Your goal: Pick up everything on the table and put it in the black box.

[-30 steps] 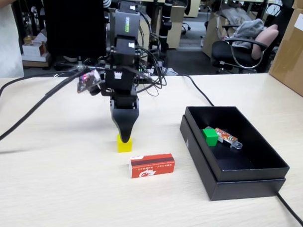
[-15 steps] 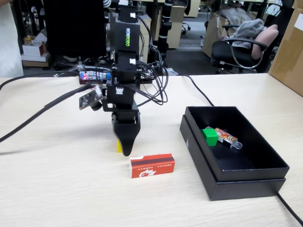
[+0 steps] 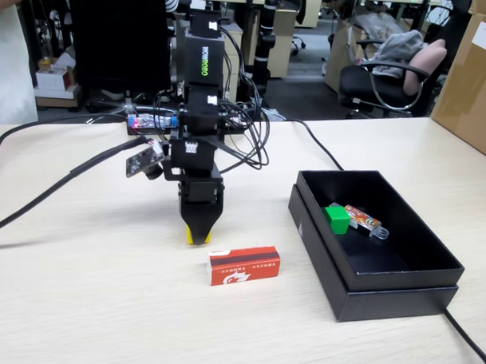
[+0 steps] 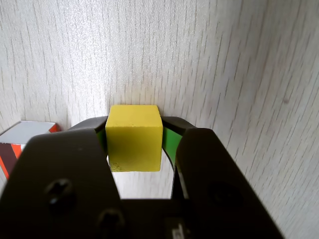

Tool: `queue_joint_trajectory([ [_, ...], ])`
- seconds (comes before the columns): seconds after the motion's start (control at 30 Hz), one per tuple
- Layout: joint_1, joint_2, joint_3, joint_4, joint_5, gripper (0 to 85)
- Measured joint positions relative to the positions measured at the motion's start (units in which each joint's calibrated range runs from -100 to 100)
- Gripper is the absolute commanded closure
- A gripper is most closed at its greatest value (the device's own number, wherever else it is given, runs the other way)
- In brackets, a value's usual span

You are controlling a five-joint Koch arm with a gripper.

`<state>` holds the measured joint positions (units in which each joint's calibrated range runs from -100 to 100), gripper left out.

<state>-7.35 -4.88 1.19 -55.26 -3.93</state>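
My gripper (image 3: 200, 228) points straight down at the table (image 3: 103, 313), shut on the small yellow cube (image 3: 195, 237). In the wrist view the yellow cube (image 4: 134, 142) sits squeezed between the gripper's (image 4: 135, 127) green-lined fingers (image 4: 171, 142); I cannot tell whether it still touches the table. The red-and-white carton (image 3: 243, 266) lies just in front and to the right, and its end shows at the left edge of the wrist view (image 4: 20, 139). The black box (image 3: 382, 303) stands to the right and holds the green cube (image 3: 337, 218).
An orange-patterned stick (image 3: 363, 220) lies in the box beside the green cube. Black cables (image 3: 35, 199) run across the table's left side, and another cable (image 3: 469, 346) passes behind the box's near right corner. A brown cardboard carton (image 3: 470, 78) stands at the far right.
The gripper came down to the yellow cube and shut on it. The carton and the box's contents have not moved.
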Motion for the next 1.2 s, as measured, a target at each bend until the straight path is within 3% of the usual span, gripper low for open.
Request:
queue_joint_trajectory([
  [0.27,4.3,-15.5,0.5,-10.1,2.3,81.8],
  [0.47,12.5,-29.0,0.5,-12.3,5.5,81.8],
  [0.53,18.3,-30.1,3.1,-12.6,7.8,81.9],
  [0.63,21.2,-24.4,13.9,-12.9,9.1,81.9],
  [0.77,22.3,-15.1,23.0,-12.7,9.9,81.9],
  [1.2,22.2,2.0,25.8,-12.7,10.4,81.7],
])
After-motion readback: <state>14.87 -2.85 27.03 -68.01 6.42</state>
